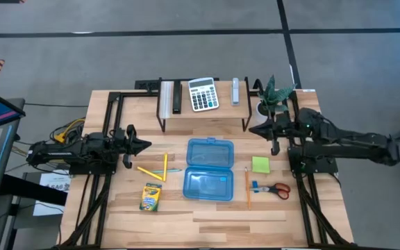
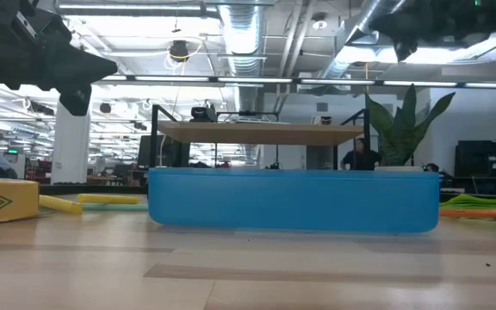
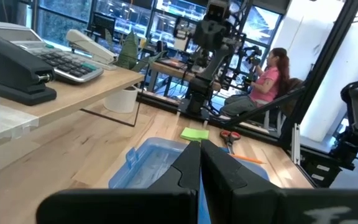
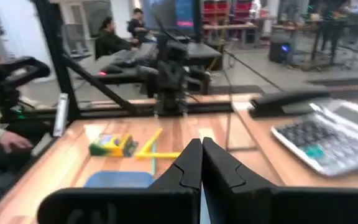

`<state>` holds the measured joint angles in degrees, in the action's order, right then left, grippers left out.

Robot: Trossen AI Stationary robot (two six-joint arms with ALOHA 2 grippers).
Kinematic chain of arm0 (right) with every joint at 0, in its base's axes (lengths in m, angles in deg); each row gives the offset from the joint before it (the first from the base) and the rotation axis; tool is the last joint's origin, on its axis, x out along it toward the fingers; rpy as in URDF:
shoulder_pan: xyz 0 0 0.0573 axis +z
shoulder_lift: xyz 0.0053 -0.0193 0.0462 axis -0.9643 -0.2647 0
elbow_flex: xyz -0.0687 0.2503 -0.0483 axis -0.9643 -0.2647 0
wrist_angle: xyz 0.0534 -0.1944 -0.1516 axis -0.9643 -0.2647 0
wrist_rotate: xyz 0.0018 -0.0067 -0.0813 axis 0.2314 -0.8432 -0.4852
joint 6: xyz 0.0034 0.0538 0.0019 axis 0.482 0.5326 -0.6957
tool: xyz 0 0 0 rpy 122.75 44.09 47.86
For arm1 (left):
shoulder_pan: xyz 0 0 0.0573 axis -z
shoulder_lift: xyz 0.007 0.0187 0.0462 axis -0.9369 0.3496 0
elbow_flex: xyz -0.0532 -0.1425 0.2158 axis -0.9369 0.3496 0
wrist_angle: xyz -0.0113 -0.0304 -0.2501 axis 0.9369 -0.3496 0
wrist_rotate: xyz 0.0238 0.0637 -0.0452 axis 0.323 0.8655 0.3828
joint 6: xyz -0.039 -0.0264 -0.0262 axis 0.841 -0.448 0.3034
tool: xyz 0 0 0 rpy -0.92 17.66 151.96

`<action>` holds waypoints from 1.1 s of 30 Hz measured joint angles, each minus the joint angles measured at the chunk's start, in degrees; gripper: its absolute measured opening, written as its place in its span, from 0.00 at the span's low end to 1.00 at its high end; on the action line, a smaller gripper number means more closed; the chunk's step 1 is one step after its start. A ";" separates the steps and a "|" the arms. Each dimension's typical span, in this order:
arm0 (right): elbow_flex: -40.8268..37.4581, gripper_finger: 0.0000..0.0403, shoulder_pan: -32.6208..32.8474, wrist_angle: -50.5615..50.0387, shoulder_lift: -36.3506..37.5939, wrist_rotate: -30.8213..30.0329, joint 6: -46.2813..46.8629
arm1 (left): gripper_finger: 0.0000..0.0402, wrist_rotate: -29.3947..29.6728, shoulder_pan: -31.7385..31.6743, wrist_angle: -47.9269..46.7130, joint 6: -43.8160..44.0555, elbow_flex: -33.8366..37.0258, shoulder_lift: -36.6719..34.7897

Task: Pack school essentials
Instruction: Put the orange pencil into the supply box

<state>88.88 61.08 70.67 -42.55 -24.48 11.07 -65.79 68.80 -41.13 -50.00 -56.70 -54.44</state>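
An open blue plastic case (image 1: pixel 209 170) sits mid-table with nothing visible inside. Left of it lie yellow markers (image 1: pixel 155 171) and a crayon box (image 1: pixel 150 197), its print too small to read; right of it, an orange pencil (image 1: pixel 247 187), a lime-green sticky-note pad (image 1: pixel 260 164) and red-handled scissors (image 1: pixel 276 189). The left gripper (image 1: pixel 144 145) and right gripper (image 1: pixel 253 129), both pressed closed and holding nothing, hover well apart from the supplies.
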 joint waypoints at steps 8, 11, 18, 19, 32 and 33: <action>6.57 0.07 8.13 -8.70 -3.90 -7.76 -0.29 | 0.00 0.15 0.00 0.00 0.04 0.01 0.00; 8.28 0.07 11.72 -12.65 -4.96 -12.22 0.83 | 0.00 0.15 0.02 0.02 0.07 0.00 -0.02; 9.80 0.07 19.82 -23.37 -7.49 -21.40 8.17 | 0.00 2.24 0.00 0.40 -0.20 0.01 -0.01; 9.80 0.07 20.88 -24.21 -7.86 -22.09 9.90 | 0.00 2.67 0.00 0.46 -0.20 0.02 -0.02; 11.49 0.07 29.26 -30.60 -13.63 -24.19 19.82 | 0.00 6.62 0.00 1.11 -4.50 0.00 -0.02; 12.58 0.07 29.76 -31.86 -14.39 -25.01 19.80 | 0.00 6.65 0.00 1.11 -4.43 0.01 0.00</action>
<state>101.46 90.83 38.82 -56.94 -49.49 30.86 -59.14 68.80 -40.01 -54.43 -56.68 -54.44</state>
